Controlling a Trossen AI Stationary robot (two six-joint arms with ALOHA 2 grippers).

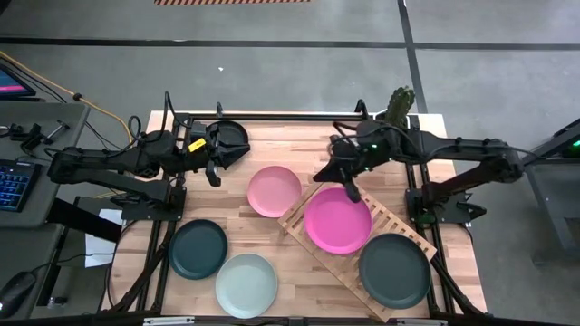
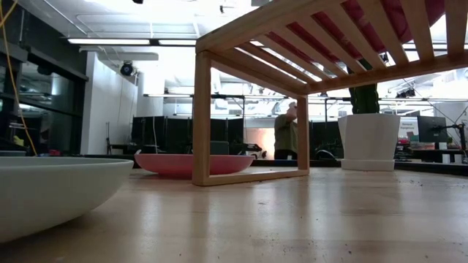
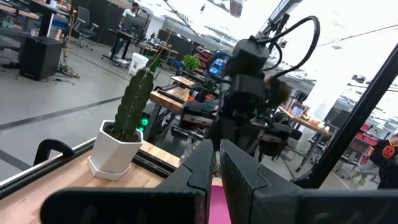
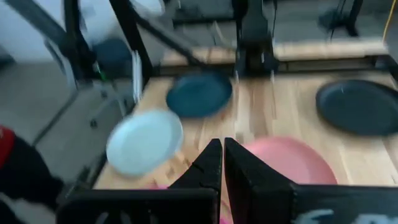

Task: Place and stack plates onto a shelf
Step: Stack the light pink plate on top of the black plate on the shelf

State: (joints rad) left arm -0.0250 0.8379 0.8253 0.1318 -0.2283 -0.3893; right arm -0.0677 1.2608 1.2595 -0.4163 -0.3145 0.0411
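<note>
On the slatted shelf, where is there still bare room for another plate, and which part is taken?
The shelf is bare only in strips around the magenta plate, which fills its middle; the black plate sits on its lower end. Open tabletop lies between the mint plate and the shelf.

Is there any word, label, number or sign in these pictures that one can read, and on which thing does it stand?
No text can be read in any view.
Yellow tag on the left arm: too small to read.
Striped strip on the floor: a pattern only, no letters visible.
Plates, such as the magenta plate, and the shelf: no markings visible.
</note>
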